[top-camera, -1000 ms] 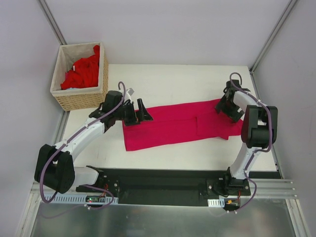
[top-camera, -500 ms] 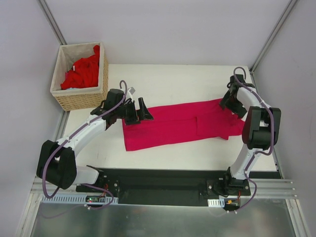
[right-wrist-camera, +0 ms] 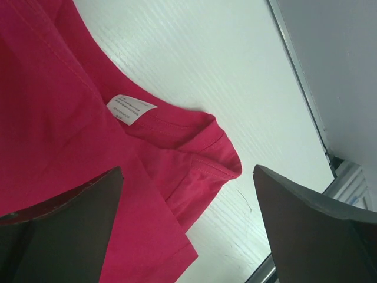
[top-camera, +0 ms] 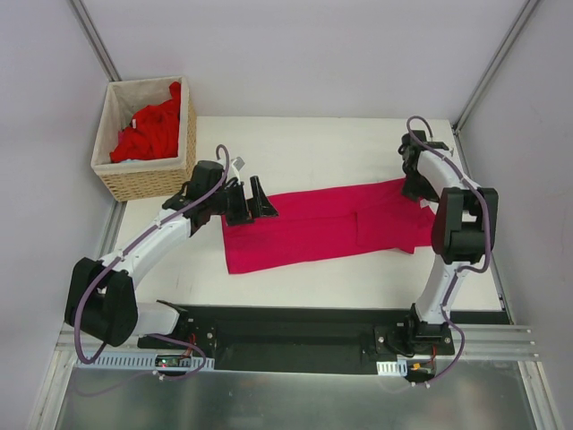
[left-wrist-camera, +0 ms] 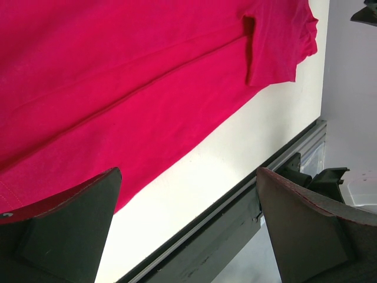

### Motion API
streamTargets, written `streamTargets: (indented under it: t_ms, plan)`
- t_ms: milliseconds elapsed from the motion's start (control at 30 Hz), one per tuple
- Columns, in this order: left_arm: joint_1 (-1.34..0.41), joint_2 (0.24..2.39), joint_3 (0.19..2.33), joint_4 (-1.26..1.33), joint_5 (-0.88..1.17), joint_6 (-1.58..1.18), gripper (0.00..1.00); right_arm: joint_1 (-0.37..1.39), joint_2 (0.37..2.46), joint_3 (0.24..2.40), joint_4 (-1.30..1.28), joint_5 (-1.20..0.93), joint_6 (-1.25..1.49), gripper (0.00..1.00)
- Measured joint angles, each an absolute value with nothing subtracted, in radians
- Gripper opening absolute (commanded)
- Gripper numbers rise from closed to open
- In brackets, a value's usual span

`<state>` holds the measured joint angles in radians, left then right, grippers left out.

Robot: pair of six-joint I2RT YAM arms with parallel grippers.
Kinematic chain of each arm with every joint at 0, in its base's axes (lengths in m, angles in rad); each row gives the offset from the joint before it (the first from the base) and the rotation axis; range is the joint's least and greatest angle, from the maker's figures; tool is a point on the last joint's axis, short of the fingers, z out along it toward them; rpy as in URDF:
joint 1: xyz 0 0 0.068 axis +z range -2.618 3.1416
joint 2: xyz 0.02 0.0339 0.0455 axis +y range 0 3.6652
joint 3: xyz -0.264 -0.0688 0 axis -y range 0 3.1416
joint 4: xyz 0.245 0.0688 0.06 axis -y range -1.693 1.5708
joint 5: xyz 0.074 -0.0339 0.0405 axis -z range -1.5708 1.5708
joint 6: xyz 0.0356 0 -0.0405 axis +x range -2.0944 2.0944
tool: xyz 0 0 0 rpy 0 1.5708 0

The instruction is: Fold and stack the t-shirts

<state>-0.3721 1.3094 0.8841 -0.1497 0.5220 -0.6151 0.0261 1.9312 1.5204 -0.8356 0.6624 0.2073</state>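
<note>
A magenta t-shirt (top-camera: 322,228) lies on the white table (top-camera: 304,148), folded lengthwise into a long band. Its neck end with a small white label (right-wrist-camera: 129,109) points right. My left gripper (top-camera: 251,208) hovers open over the band's left end; in the left wrist view the left gripper (left-wrist-camera: 188,171) frames the shirt's near edge (left-wrist-camera: 118,106) and bare table. My right gripper (top-camera: 415,184) hangs open above the collar end, and in the right wrist view the right gripper (right-wrist-camera: 187,168) holds nothing. Brighter red t-shirts (top-camera: 148,130) are heaped in the basket.
The wicker basket (top-camera: 148,184) stands at the far left corner of the table, just behind my left arm. A black rail (top-camera: 295,336) runs along the table's near edge. Grey walls close in on both sides.
My right arm has swung its wrist toward the back of the table, off the shirt's right end. The left arm and the shirt have stayed put.
</note>
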Motion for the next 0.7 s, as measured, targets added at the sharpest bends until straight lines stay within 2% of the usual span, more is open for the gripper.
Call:
streamTargets:
  t_ms: [433, 700]
  plan:
    - [-0.372, 1.303, 0.884, -0.157, 0.516, -0.613, 0.99, 0.046, 2.103, 1.566, -0.881, 0.719, 0.195, 0.98]
    - [-0.371, 1.303, 0.884, -0.164, 0.515, -0.612, 0.99, 0.047, 2.260, 1.805, -0.981, 0.775, 0.155, 0.99]
